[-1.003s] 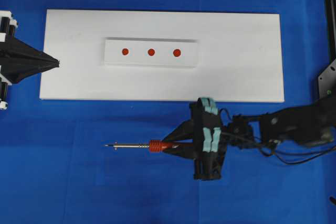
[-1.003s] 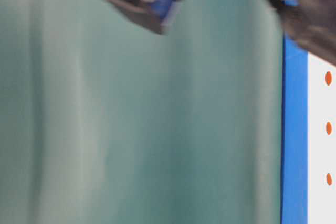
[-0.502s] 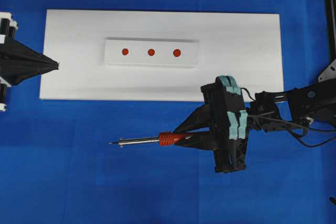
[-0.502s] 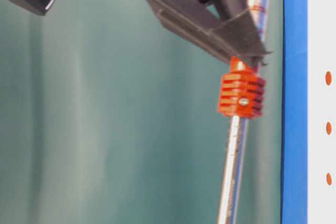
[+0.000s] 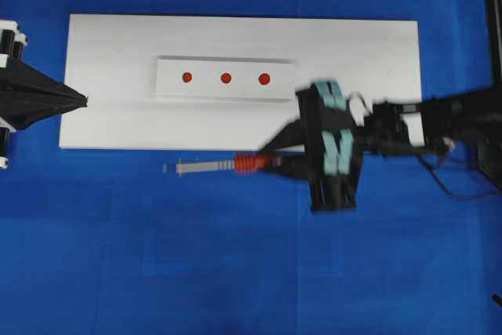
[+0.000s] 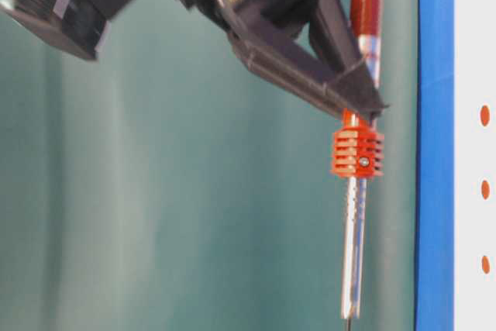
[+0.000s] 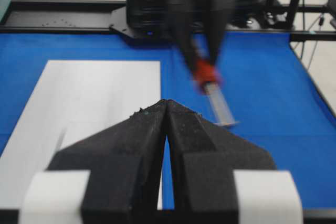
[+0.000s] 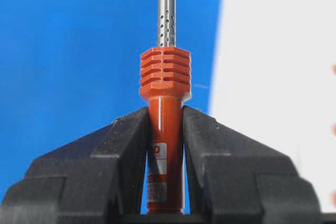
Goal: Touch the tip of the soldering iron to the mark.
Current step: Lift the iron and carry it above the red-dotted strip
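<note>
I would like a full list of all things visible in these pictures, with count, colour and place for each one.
soldering iron: one, red-orange handle with silvery shaft, held level above the blue surface just below the white board's lower edge, tip pointing left in the overhead view.
white board: one, white, lying on the blue surface.
white strip: one, white, on the middle of the board.
marks: three, red dots, in a row on the strip.
blue surface: one, blue, under everything.
left gripper: one, black, shut, at the board's left edge.
right gripper: one, black, shut on the iron's handle.
</note>
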You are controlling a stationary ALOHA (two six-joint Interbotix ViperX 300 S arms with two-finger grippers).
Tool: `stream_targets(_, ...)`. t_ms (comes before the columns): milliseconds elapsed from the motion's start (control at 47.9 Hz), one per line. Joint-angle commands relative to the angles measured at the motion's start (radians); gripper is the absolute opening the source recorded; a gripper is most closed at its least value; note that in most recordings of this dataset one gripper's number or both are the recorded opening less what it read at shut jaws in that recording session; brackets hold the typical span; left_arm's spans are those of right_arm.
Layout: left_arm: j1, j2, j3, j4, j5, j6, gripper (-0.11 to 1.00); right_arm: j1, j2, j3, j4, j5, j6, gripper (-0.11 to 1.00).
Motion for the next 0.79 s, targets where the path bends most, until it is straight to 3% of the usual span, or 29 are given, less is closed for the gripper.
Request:
stream_targets(0,-0.005,0.005,-0.011,-0.002,-0.009,-0.002,0.00,-0.064,-0.021,-0.037,-0.032,0.025,-0.021,0.06)
stream_targets(188,-0.006,0.005,-0.011,-0.002,-0.009,-0.002,0.00,-0.195,-0.021,-0.054,-0.094,0.071,-0.075,0.06)
stream_targets(397,-0.006,0.005,-0.011,-0.002,-0.011,0.000,0.00,-0.298,-0.018,-0.072,-0.130,0.092,-0.112,0.06)
stream_targets(773,-0.006,0.005,-0.009,-0.002,-0.011,0.000,0.00,-0.333,0.003,-0.101,-0.144,0.187,-0.126,0.06)
